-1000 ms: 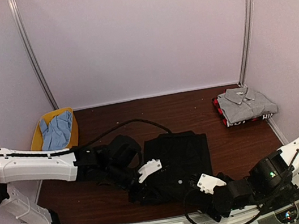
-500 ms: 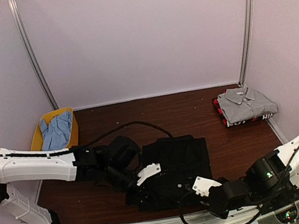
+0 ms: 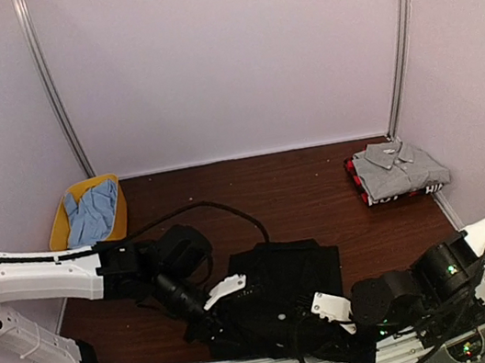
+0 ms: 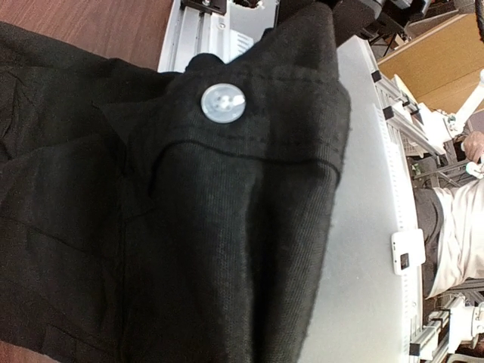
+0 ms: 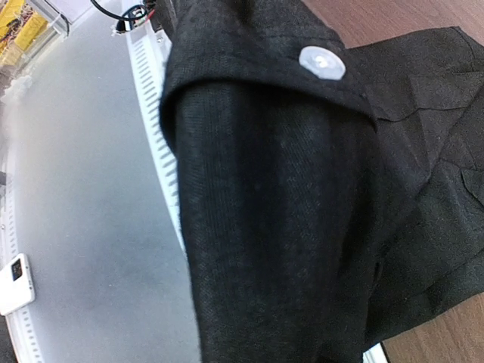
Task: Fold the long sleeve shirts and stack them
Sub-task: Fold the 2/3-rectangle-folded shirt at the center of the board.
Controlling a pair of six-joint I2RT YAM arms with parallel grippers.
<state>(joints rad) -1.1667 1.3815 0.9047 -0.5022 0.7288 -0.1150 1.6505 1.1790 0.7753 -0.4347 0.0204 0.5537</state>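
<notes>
With both pincers up off the table at the near edge of the black shirt (image 3: pixel 287 281), I read this as the start of a fold; the garment lies lower centre of the overhead frame, spread on the table (image 3: pixel 298 181) with its near part lifted at the rail; the left gripper (image 3: pixel 211 315) is at its lower-left corner and the right gripper (image 3: pixel 313 335) at its lower-right. Looking through the left wrist, dark cloth fills a little over half the view, with a pale button (image 4: pixel 223 102) at upper centre and the fabric humped over where the fingers would be; the right wrist shows the same, cloth draped thick down the middle and a button (image 5: pixel 322 62) near the top. I cannot see a fingertip in either view, but both sets of jaws are pinched down narrow, and from the way the cloth rises around them I judge each has a pinch of black shirt. Off in the upper right of the overhead frame the grey shirt (image 3: pixel 398 166) sits folded, so that one looks done; the yellow basket (image 3: pixel 58 233) at upper left holds a blue cloth (image 3: pixel 94 214). Next I would want both arms moving together and carrying that near edge toward the top of the frame, level and in step; if one pinch is shallow the cloth could slip and the fold would go crooked.
</notes>
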